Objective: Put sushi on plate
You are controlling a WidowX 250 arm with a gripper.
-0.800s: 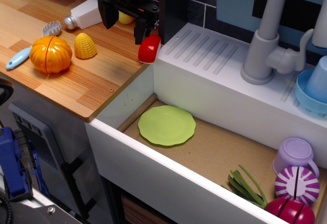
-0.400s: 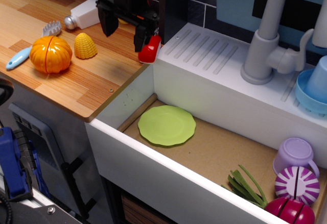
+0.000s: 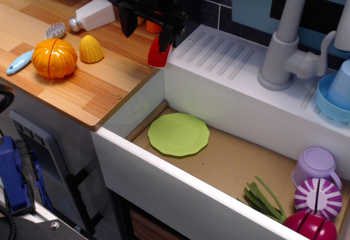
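From the single camera view, the sushi (image 3: 157, 54) sits at the wooden counter's (image 3: 82, 87) right edge, against the white sink wall (image 3: 219, 81). The black gripper (image 3: 147, 29) hangs just above it, jaws spread wide, the right finger (image 3: 165, 36) overlapping the sushi; contact cannot be told. Below the sushi, the lime-green plate (image 3: 178, 134) lies bare on the sink floor with open room around. The gripper's upper body is cut off.
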